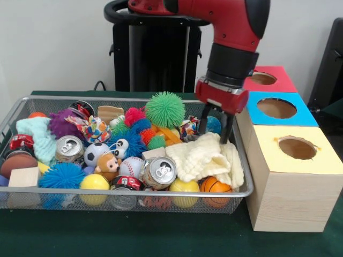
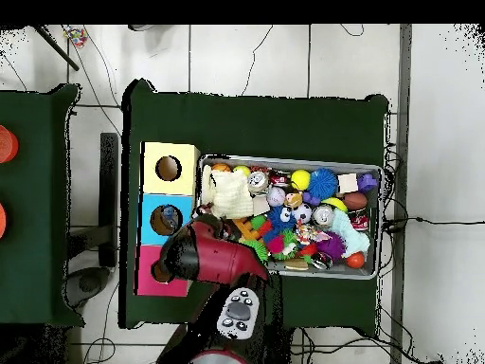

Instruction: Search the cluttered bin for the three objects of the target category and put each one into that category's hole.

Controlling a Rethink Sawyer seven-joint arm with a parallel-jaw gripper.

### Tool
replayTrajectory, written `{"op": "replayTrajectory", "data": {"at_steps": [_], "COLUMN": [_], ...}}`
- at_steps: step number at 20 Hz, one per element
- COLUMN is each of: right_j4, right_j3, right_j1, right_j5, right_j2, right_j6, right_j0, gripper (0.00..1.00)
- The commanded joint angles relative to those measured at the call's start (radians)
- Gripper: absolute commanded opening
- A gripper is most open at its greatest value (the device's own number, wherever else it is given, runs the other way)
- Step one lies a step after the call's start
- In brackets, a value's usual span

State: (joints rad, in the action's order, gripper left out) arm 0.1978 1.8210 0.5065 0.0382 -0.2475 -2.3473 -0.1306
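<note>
Bin (image 1: pixel 244 160): silver wire mesh, thick metal rim. Drink can (image 1: pixel 159 172) beside the bin's front rim: shiny metal. Cream cloth (image 1: pixel 206 156) at the bin's box-side end: soft knit, ribbed. Green ball (image 1: pixel 165 109) at the bin's rear: rubbery spikes. Boxes beside the bin: pale bare wood, matt painted tops, red hole (image 1: pixel 263 78) included. Table (image 1: pixel 161 235): matt dark green covering.

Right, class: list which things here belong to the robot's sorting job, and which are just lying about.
Job: gripper, open over the bin; wire mesh bin; blue-topped hole. No clear plastic bottle shows.

Lying about: green spiky ball, drink can, cream knitted cloth, mini basketball, red-topped hole, yellow-topped hole.
</note>
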Motion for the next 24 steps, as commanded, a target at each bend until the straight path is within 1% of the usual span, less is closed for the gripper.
{"op": "replayTrajectory", "data": {"at_steps": [1,2,3,4,7,12,16,19,22,24], "right_j4": [0.094,0.094,0.088,0.081,0.040,-0.062,-0.132,-0.161,-0.167,-0.162], "right_j3": [-0.020,-0.024,-0.039,-0.034,0.021,0.076,0.093,0.090,0.088,0.091], "right_j1": [-0.008,-0.016,-0.007,-0.004,-0.003,-0.014,-0.020,-0.033,-0.042,-0.035], "right_j5": [0.134,0.120,0.134,0.120,0.038,-0.068,-0.107,-0.125,-0.135,-0.126], "right_j2": [0.020,0.028,0.032,0.046,0.100,0.179,0.207,0.196,0.175,0.161], "right_j6": [-0.184,-0.177,-0.157,-0.144,-0.127,-0.081,-0.067,-0.075,-0.090,-0.098], "right_j0": [-0.020,-0.012,0.010,0.028,0.076,0.200,0.265,0.273,0.260,0.247], "gripper": [1.00,1.00,1.00,1.00,1.00,1.00,1.00,1.00,1.00,1.00]}}
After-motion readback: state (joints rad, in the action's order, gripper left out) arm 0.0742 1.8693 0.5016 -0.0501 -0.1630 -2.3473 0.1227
